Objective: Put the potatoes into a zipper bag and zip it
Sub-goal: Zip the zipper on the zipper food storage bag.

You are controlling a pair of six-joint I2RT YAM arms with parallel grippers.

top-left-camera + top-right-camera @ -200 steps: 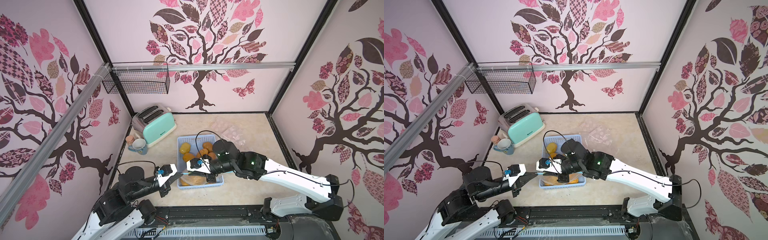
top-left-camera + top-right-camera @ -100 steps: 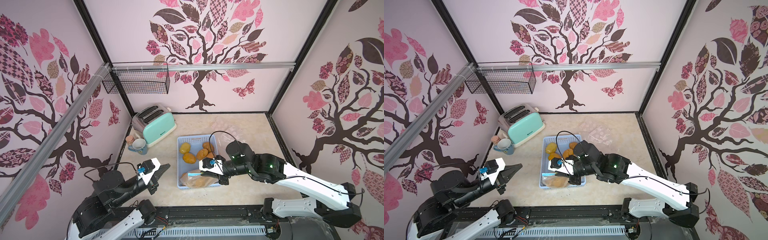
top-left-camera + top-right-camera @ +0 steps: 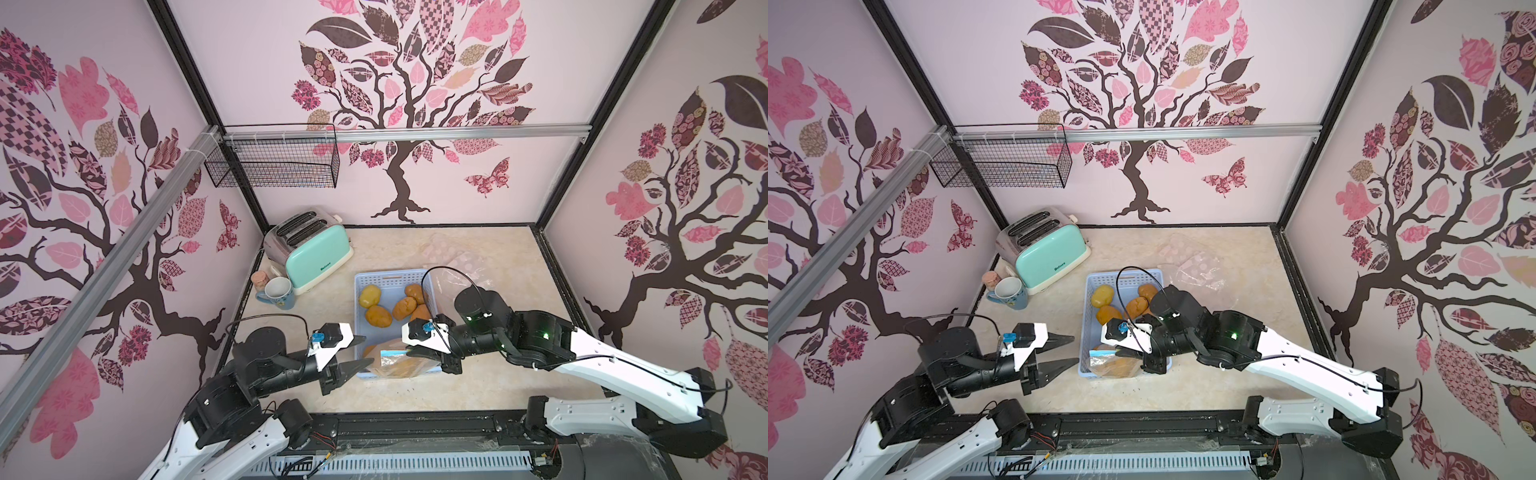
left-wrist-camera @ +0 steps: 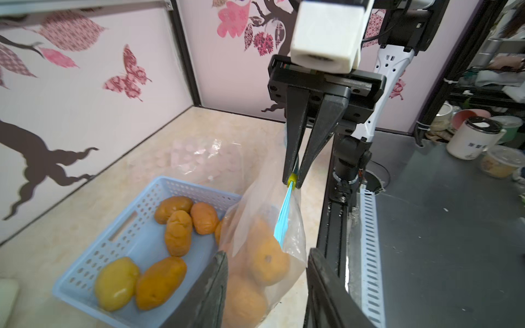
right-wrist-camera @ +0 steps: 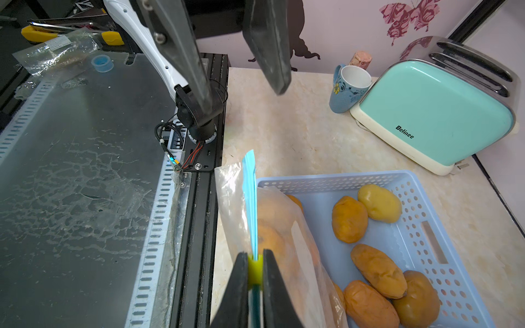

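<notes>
The right gripper [image 4: 293, 181] is closed tight on a small yellow plastic slider [image 5: 254, 267], its two black wedge-shaped fingers pinching it from either side. The slider rides on the pale blue zip strip [image 5: 250, 198] of a clear, crinkly plastic zipper bag [image 3: 399, 365]. Along the stretch in view the strip's lips lie flat together. Inside the bag sit several rounded orange potatoes [image 4: 267, 258] with dimpled skin (their count is blurred by the film). The bag stands at the near end of a light blue rectangular plastic basket [image 3: 386, 276] with perforated walls and a slot handle.

Five more potatoes [image 5: 349, 218] lie loose on the basket floor. Four are tan-orange and wrinkled, and one is smoother and yellow.

The left gripper [image 3: 1074, 350] hangs just beside the basket's near left corner. Its dark pointed fingers are spread well apart and have nothing between them.

The basket rests on a beige marble-patterned tabletop [image 3: 498, 386]. Behind it lies a second crumpled clear bag printed with pink dots [image 3: 453, 257]. Off to the left are a glossy mint-green toaster with a chrome top [image 5: 434, 113] and a blue ceramic mug with a flower pattern [image 5: 348, 91], which touches the toaster's end.
</notes>
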